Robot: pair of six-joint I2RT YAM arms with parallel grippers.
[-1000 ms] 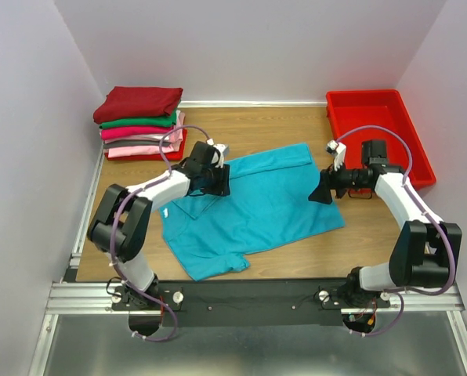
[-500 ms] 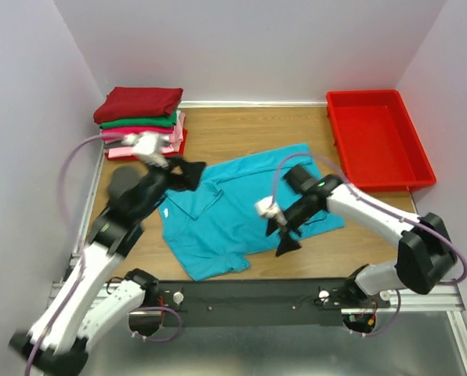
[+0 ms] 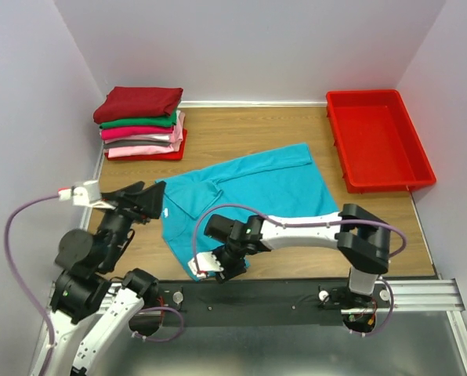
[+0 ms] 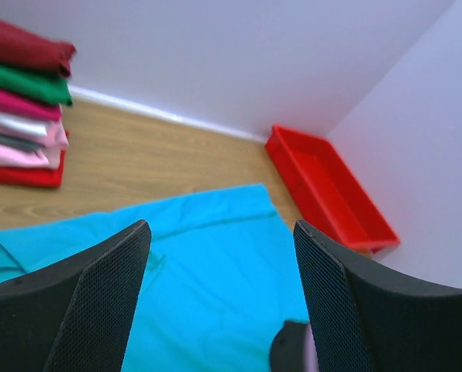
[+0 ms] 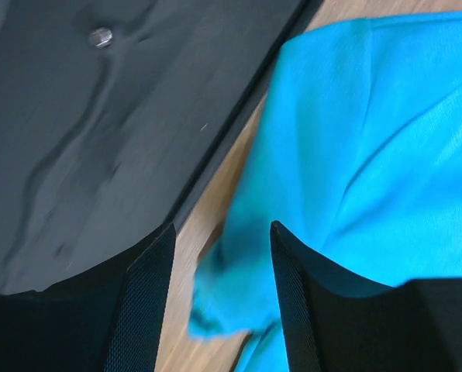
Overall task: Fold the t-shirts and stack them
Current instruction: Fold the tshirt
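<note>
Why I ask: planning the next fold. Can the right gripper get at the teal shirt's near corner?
Probably yes: the right gripper hangs open over the near corner of the teal shirt, nothing between.

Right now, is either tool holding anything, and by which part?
Nothing is held. The left tool hangs open above the teal shirt. The right tool stands open astride the shirt's near edge, not pinching it.

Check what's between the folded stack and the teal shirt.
Only bare wood tabletop; the folded stack and teal shirt lie apart. The top view shows it, and the left wrist view too.
</note>
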